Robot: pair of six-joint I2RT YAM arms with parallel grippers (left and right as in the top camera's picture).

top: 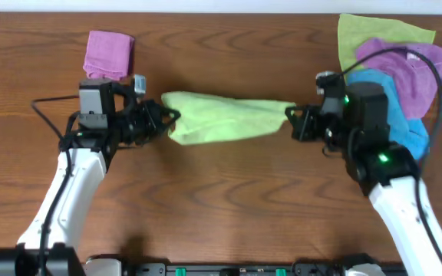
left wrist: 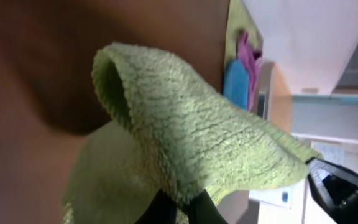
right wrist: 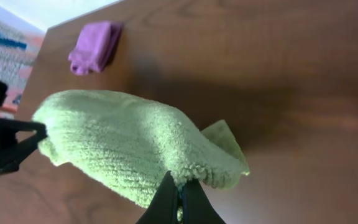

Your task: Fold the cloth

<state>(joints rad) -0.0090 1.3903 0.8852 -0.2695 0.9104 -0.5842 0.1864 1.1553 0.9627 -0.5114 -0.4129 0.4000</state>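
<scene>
Above wood table (top: 229, 207), L claw (top: 173, 118) & R claw (top: 291, 116) clamped tight on cloth (top: 221, 119).

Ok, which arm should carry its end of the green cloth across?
Probably right: the right gripper pinches the cloth beside the piled cloths, so swinging toward the left gripper carries it away from them.

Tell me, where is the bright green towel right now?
In the overhead view, the green towel is stretched over the middle of the table, pinched at one end by the left hand and at the other by the right hand.
</scene>
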